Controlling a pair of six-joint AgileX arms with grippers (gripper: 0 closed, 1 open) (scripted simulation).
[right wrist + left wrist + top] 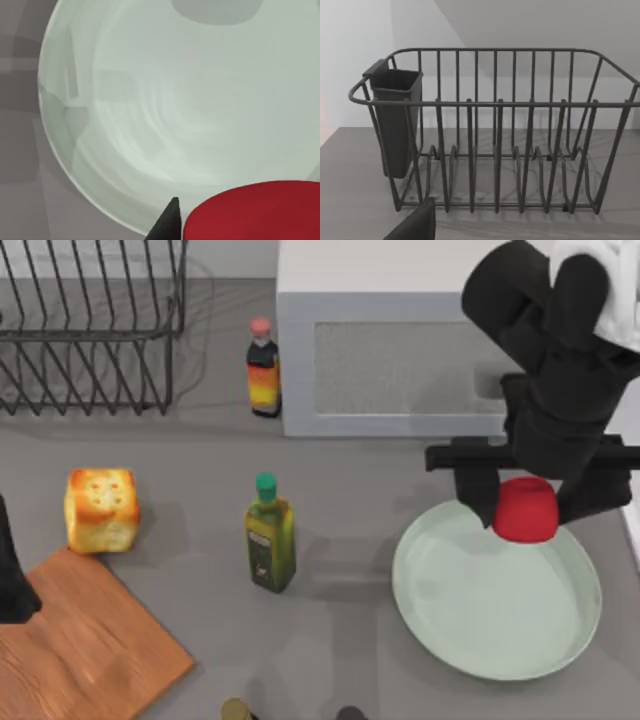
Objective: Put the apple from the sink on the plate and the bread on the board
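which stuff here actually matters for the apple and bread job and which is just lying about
Belongs to the job:
- apple, held by the right gripper over the far rim of the plate
- bread, on the table just off the board

Just lying about:
- green-capped bottle
- red-capped bottle
- wire dish rack
- grey box

Top view: looking down at a slant on the tabletop (200, 460), taking in the dish rack (90, 330) at far left, the board (90, 650) at near left and the plate (497, 615) at right. Left wrist view: facing level toward the dish rack (495, 135), at moderate range. Right wrist view: pointed down, very close to the plate (150, 100) and apple (255, 212). Shared with top view: rack; plate and apple (525, 510).
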